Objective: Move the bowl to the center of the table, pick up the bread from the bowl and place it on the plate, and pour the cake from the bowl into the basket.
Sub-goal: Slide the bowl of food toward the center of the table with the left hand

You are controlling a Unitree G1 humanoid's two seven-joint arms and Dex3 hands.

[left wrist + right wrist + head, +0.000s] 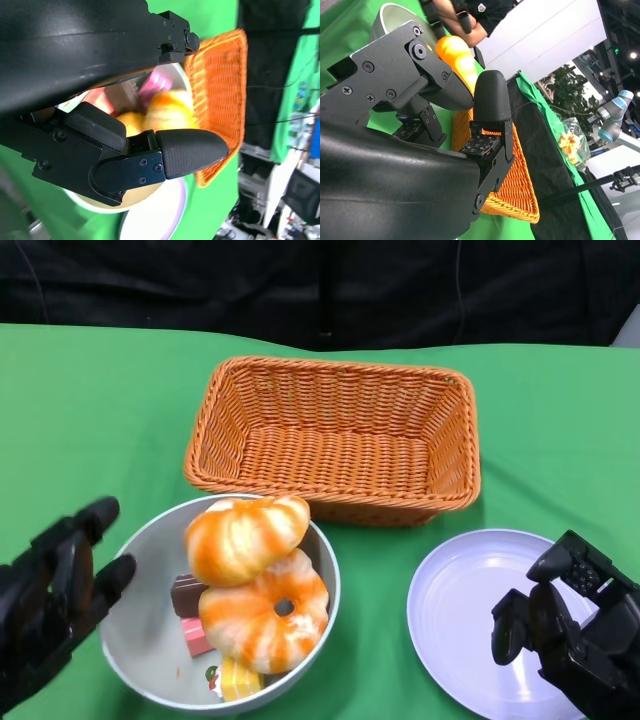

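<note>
Judging by the layout, you have all steps pending: both breads (pixel 247 536) and cake pieces (pixel 188 594) remain in the bowl (pixel 140 655), left hand (pixel 50 595) spread beside it, right hand (pixel 570 625) empty, fingers loosely curled, over the bare plate (pixel 470 590), basket (pixel 335 435) unfilled.

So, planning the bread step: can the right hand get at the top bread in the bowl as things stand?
Probably yes. The right hand hovers loosely curled over the plate, and the top bread lies uncovered in the bowl. Nothing stands between them; the left hand is on the bowl's far side.
</note>
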